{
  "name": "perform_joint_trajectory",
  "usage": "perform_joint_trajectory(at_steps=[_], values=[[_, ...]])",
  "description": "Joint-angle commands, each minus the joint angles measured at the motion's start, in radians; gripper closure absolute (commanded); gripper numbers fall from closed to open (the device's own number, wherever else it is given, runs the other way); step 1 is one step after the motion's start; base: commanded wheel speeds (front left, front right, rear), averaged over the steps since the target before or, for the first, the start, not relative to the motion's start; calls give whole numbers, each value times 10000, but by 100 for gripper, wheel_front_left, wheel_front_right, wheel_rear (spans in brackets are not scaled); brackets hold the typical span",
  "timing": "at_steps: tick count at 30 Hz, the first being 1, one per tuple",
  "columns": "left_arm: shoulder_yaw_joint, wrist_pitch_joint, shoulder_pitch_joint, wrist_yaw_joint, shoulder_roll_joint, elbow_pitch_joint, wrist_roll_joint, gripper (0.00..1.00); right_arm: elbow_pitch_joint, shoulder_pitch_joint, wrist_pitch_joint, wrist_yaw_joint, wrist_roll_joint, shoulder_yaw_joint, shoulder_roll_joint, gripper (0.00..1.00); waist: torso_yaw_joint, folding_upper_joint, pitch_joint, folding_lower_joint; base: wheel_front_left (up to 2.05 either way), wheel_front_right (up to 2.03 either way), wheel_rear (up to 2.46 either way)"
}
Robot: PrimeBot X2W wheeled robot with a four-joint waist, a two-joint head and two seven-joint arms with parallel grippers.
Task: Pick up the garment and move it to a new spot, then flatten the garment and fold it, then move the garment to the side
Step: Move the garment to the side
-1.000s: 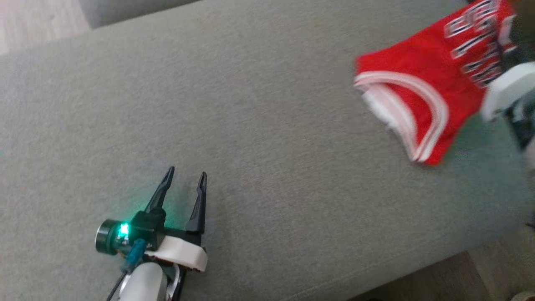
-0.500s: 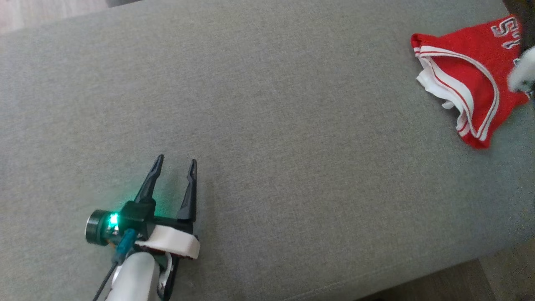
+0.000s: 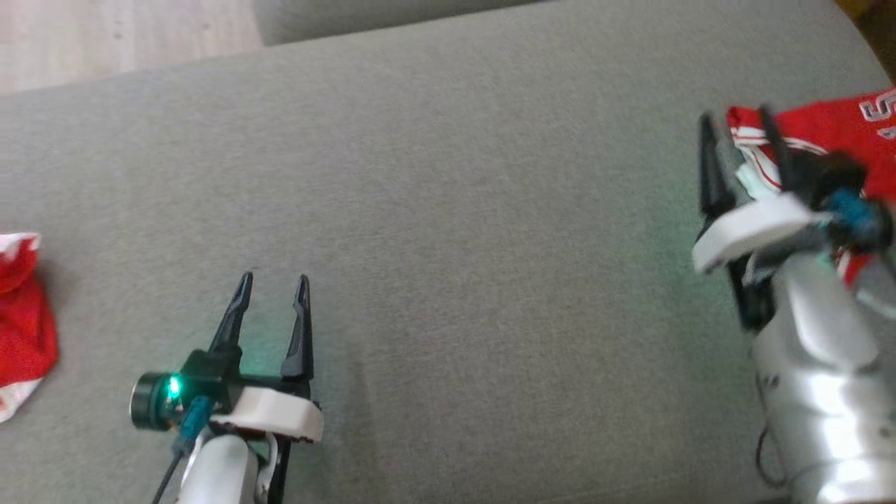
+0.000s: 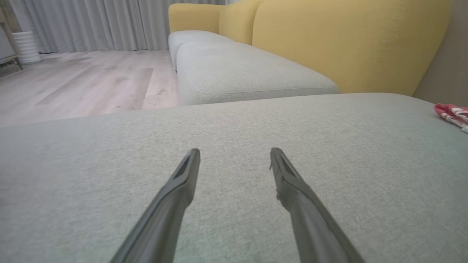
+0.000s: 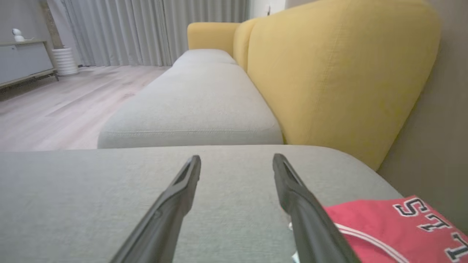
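The garment (image 3: pixel 829 126) is a red jersey with white trim and lettering, lying bunched at the far right of the grey cushion (image 3: pixel 448 210). My right gripper (image 3: pixel 733 117) stands open at its left edge, nothing between the fingers, and its wrist covers the jersey's near part. In the right wrist view the jersey (image 5: pixel 395 226) lies just right of the right fingertip, with the open gripper (image 5: pixel 237 157) pointing across bare cushion. My left gripper (image 3: pixel 273 278) rests open and empty at the lower left, far from the jersey (image 4: pixel 451 111); its fingers (image 4: pixel 234 151) are spread over plain fabric.
A second red and white cloth (image 3: pixel 21 322) lies at the cushion's left edge. Yellow backrests (image 5: pixel 329 73) rise behind the seat, with another grey seat cushion (image 5: pixel 190 109) beyond. Wooden floor (image 3: pixel 105 35) lies past the far edge.
The right gripper opened and let go of the jersey, which now lies on the cushion. The right arm drew back into view. The head camera shifted, bringing the left cloth into view.
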Motion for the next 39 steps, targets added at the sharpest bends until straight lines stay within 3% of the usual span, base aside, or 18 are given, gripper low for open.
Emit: perform_joint_trajectory(at_steps=[1,15,39], values=[[297,-95,-68,72,36,-337,-47,0,-436,-7,-105,-7,43,235,73,0,230,0,-217,1,0,0,0],[539,-95,556,346,34,-270,-374,0,-1309,2635,-106,-7,558,289,603,0,998,0,-1054,1,0,0,0],[961,-95,1258,497,34,-217,-571,0,-1398,3404,-106,-7,1078,930,608,0,1396,0,-1715,1,0,0,0]])
